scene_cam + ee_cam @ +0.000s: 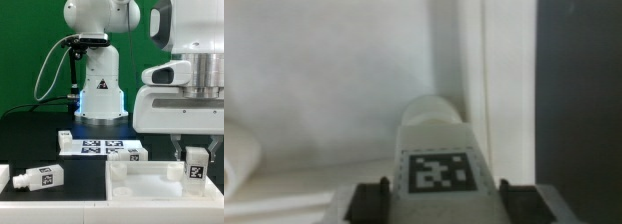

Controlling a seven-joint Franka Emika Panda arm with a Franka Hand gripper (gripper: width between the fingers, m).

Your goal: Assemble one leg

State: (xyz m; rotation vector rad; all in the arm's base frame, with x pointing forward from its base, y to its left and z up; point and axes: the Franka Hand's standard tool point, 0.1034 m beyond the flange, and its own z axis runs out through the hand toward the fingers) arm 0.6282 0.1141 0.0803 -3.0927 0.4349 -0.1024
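Observation:
My gripper (pixel 195 158) is shut on a white leg (pixel 196 167) with a black-and-white tag and holds it upright over the near right corner of the large white rimmed panel (pixel 150 190). In the wrist view the leg (pixel 438 145) sits between my two dark fingers (pixel 375 198), its stub end pointing at the panel's inner corner (pixel 349 90). A second leg (pixel 37 180) lies on its side on the table at the exterior view's left. A third one (pixel 3 176) shows partly at the left edge.
The marker board (pixel 105 148) lies flat behind the panel. The robot's white base (pixel 100 85) stands at the back. A small white block (pixel 64 137) sits by the marker board's left end. The black table edge (pixel 580 90) runs beside the panel rim.

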